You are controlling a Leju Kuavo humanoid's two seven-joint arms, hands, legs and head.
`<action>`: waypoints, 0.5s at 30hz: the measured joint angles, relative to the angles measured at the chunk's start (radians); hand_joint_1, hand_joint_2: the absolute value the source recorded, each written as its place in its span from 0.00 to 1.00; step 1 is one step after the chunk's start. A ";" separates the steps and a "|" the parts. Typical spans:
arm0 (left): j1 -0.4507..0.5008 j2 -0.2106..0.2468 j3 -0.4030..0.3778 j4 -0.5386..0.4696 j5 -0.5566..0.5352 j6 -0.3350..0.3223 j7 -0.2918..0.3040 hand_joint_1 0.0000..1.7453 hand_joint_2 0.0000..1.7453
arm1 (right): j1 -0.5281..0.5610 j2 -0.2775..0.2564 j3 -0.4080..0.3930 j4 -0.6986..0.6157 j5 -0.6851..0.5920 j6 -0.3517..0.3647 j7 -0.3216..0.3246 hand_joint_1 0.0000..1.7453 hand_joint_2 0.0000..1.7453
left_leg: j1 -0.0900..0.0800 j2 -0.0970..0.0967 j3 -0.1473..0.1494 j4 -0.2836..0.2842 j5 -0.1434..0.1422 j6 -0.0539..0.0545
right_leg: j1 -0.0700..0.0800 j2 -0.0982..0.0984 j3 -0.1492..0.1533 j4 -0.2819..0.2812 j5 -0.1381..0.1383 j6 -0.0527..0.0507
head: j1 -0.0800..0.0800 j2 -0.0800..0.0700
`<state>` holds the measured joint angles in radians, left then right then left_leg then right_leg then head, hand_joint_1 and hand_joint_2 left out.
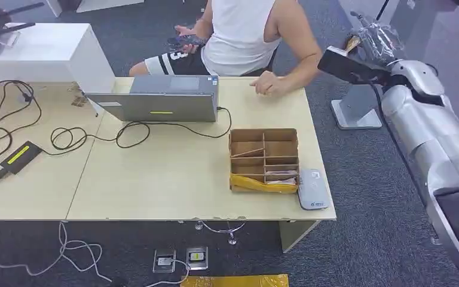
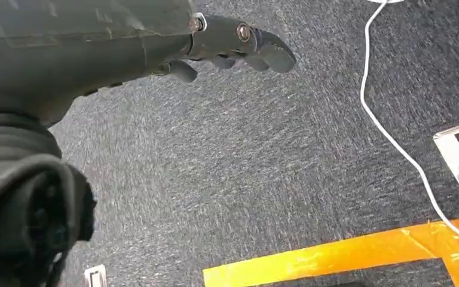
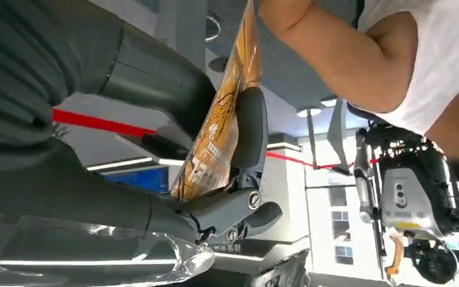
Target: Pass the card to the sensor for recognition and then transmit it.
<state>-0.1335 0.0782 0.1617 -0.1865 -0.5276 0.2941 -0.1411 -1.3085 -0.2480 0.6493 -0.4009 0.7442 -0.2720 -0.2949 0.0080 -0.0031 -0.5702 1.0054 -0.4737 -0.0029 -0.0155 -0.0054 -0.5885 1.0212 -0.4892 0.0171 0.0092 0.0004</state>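
Right hand: the right hand (image 3: 233, 179), raised beyond the table's right end, pinches an orange printed card (image 3: 224, 119) between thumb and dark fingers (image 3: 250, 128); in the head view the right hand (image 1: 375, 43) is wrapped in clear plastic.
Card: upright in that grip, held in the air near a person's bare arm (image 3: 340, 57).
Left hand: the left hand (image 2: 227, 48) hangs over dark grey carpet (image 2: 263, 155), fingers loosely curled and holding nothing.
Sensor: a small grey reader (image 1: 312, 189) lies flat at the table's (image 1: 173, 179) front right corner, touching a brown cardboard divider box (image 1: 264, 158).
Person: seated at the far side in a white sleeveless top (one hand (image 1: 265, 85) resting on the table).
Table: a grey laptop (image 1: 162, 98) and trailing black cables (image 1: 12, 119).
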 joint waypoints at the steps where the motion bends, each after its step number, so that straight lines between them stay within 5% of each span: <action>1: 0.000 0.000 0.000 0.000 0.004 0.002 0.000 0.00 0.00 | 0.005 0.000 -0.007 -0.002 -0.029 0.011 -0.008 1.00 1.00 | 0.000 0.000 0.000 0.000 0.000 0.000 | 0.000 0.000 0.000 0.000 0.000 0.000 | 0.000 0.000; 15: 0.005 -0.005 0.000 0.000 0.033 0.025 0.000 0.00 0.00 | 0.183 -0.064 -0.098 -0.171 -0.235 0.111 0.023 1.00 1.00 | 0.000 0.000 0.001 0.000 0.000 0.000 | 0.000 0.000 0.000 0.000 0.000 0.000 | 0.000 0.000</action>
<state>-0.1281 0.0732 0.1617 -0.1865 -0.4948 0.3189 -0.1411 -1.1250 -0.3121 0.5512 -0.5715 0.5092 -0.1606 -0.2723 0.0080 -0.0032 -0.5690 1.0056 -0.4738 -0.0029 -0.0155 -0.0055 -0.5882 1.0208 -0.4892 0.0171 0.0088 0.0004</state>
